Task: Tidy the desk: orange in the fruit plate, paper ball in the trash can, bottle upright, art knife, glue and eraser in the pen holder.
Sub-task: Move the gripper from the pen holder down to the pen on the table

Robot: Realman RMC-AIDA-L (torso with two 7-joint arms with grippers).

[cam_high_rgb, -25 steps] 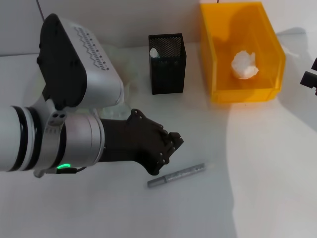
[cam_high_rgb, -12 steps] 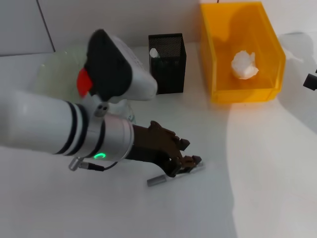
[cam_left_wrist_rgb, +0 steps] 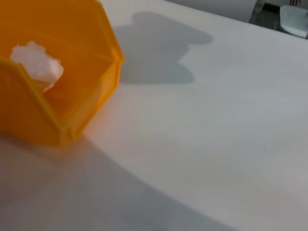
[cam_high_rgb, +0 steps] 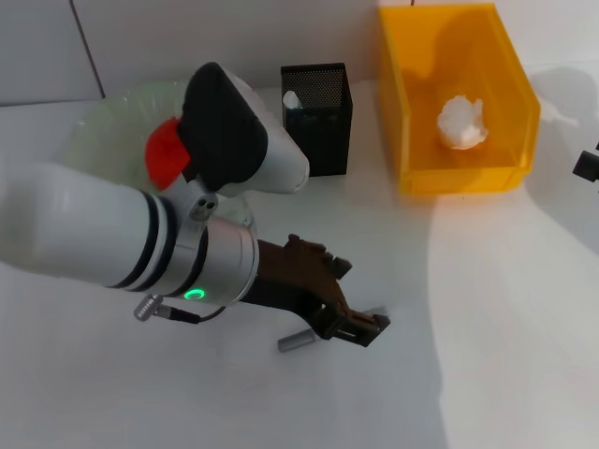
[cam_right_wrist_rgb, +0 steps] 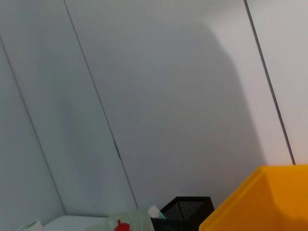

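The left gripper (cam_high_rgb: 360, 327) is above the desk (cam_high_rgb: 505, 337), its dark fingers over the far end of the art knife (cam_high_rgb: 298, 340) — a slim grey stick lying flat, of which only the near stub shows past the claw. The fingers are opening, and the knife still lies on the surface. The white arm behind it stretches across the left half of the head view, a green light glowing on its wrist.

Behind the arm sits the fruit plate (cam_high_rgb: 122, 112), pale green and ruffled, with the orange (cam_high_rgb: 165, 154) inside it, half hidden by the arm's elbow. Just right of that stands the pen holder (cam_high_rgb: 318, 122), black mesh, with a white-tipped thing (cam_high_rgb: 291, 98) poking up in one corner. Beside it, further right, is the trash can (cam_high_rgb: 412, 140), and the paper ball (cam_high_rgb: 462, 122) rests on its floor.

The right gripper (cam_high_rgb: 587, 164) is only a dark sliver at the right edge, well apart — I cannot tell how its fingers stand.
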